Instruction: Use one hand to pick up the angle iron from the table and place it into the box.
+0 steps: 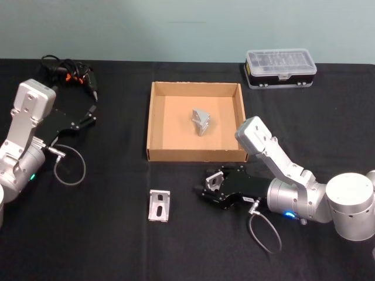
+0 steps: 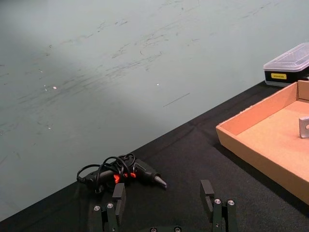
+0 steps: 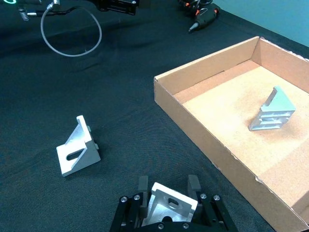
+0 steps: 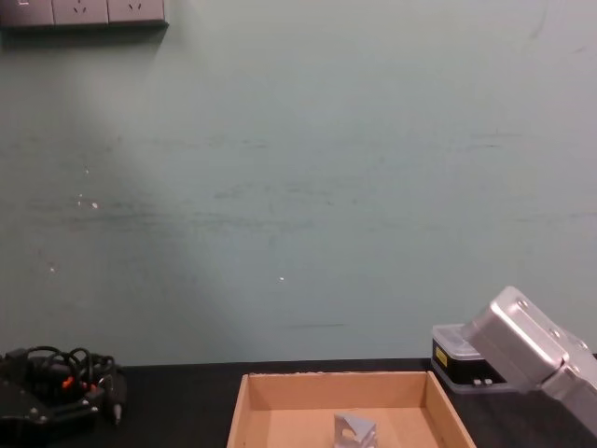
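Note:
Just in front of the tan box's (image 1: 196, 156) near wall, my right gripper (image 1: 206, 188) is shut on a silver angle iron (image 1: 215, 180); the right wrist view shows that angle iron (image 3: 170, 205) clamped between the fingers (image 3: 143, 186). Whether it is off the table (image 1: 105, 240) I cannot tell. A second angle iron (image 1: 159, 205) lies on the black cloth to the left of that gripper, also seen as an angle iron (image 3: 77, 152) from the wrist. A third (image 1: 200, 121) stands inside the box. My left gripper (image 1: 89, 119) is parked at the far left, open and holding nothing.
A clear-lidded organiser case (image 1: 280, 68) stands at the back right. A black hot glue gun with a coiled cable (image 1: 70, 71) lies at the back left, beyond the left gripper. Loose cable loops hang from both arms.

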